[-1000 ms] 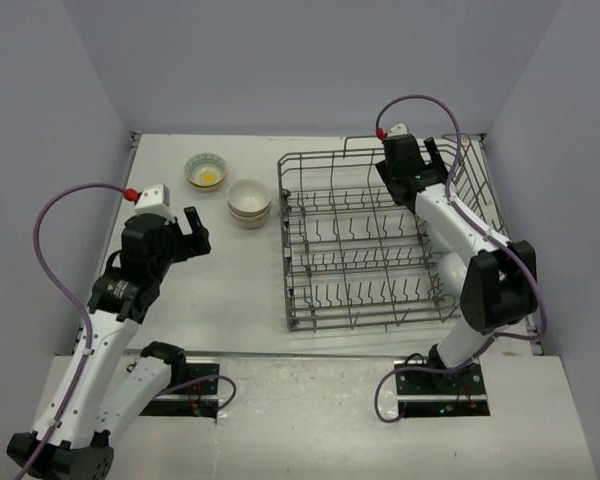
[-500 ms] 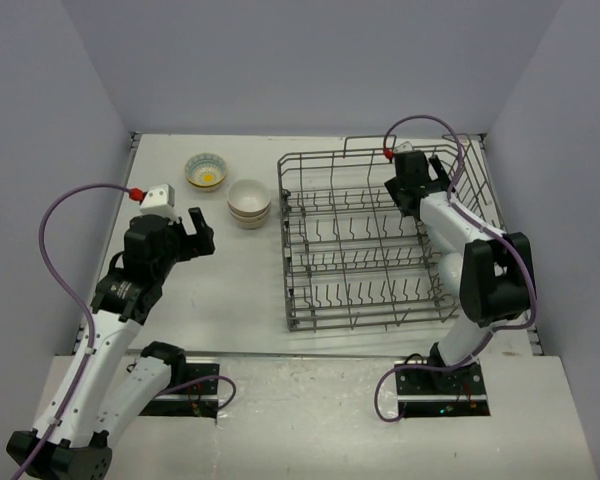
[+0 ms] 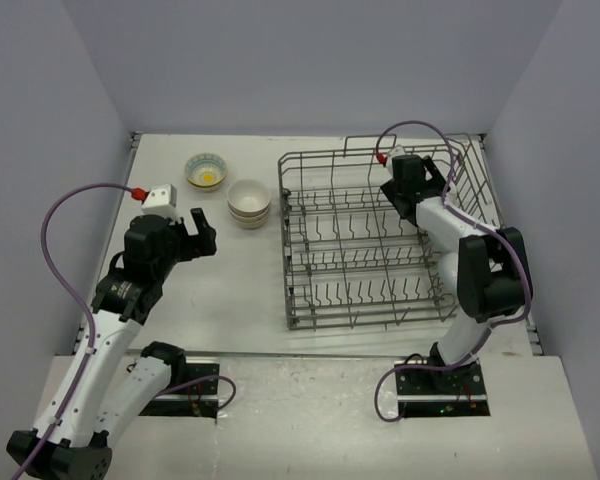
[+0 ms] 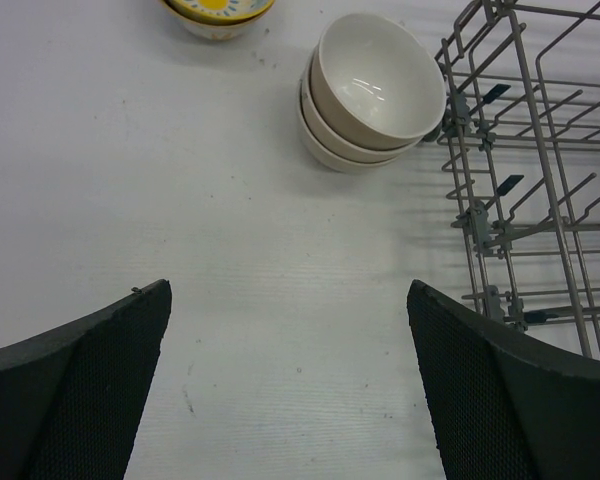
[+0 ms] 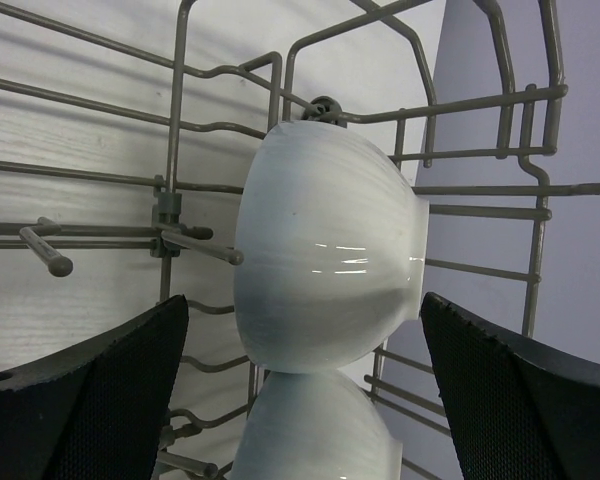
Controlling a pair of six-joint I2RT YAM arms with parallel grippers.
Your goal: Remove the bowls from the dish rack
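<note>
Where dish rack (image 5: 178,120) holds it, white bowl (image 5: 325,250) stands edgewise, foot right.

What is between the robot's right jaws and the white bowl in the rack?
Nothing visible. The right jaws stand open, with the white bowl straight ahead between them. Wires of the dish rack run behind and beside it. One tine points at its left side and might catch a finger.

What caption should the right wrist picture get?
Open right end effector facing a white bowl in the dish rack.
</note>
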